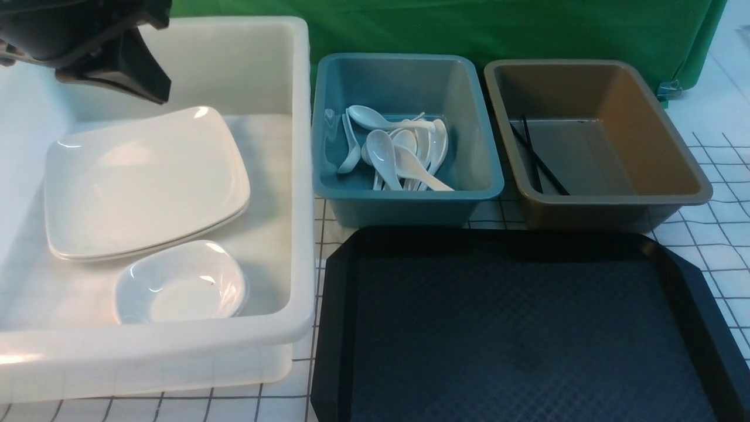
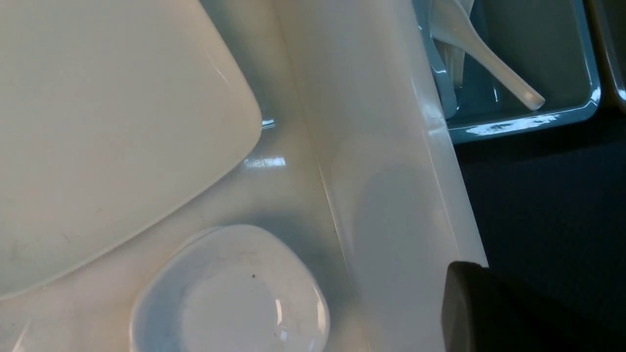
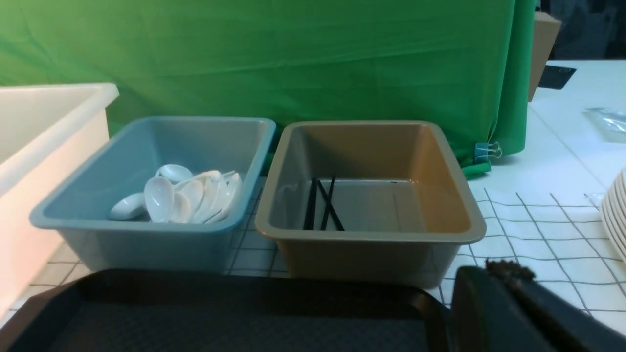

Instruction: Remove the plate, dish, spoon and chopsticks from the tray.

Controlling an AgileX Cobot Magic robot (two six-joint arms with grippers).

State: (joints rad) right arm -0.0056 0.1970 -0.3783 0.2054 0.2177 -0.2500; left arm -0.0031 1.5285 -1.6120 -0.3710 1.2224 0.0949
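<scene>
- The tray (image 1: 527,328) lies on the gridded surface (image 1: 720,246) at about 5 o'clock in the front view, its diamond-pattern floor bare.
- The plate (image 1: 146,181) sits in the big white bin (image 1: 302,176) at 9 o'clock, stacked on another plate whose edge peeks out beneath it.
- The dish (image 1: 181,282) rests on the white bin's floor just beside the plate's near edge, a tiny dark speck inside it; the left wrist view shows the same speck (image 2: 253,276).
- The blue bin (image 1: 351,199) at 12 o'clock holds a pile of white spoons; the spoon (image 1: 419,170) of the task cannot be told from the others, though 1 lies on top with its handle toward the tray.
- The chopsticks (image 1: 536,155), 3 black sticks, 2 of them crossed, lie in the brown bin (image 1: 674,170) at about 1 o'clock, against its left side.
- The left tool (image 1: 114,61) hangs above the far left corner of the white bin at 10 o'clock; its jaws are closed together and grip nothing.
- The right tool (image 3: 489,313) shows only as a dark edge in its own wrist view, beside the tray's rim; it is closed, with nothing visibly held.
</scene>
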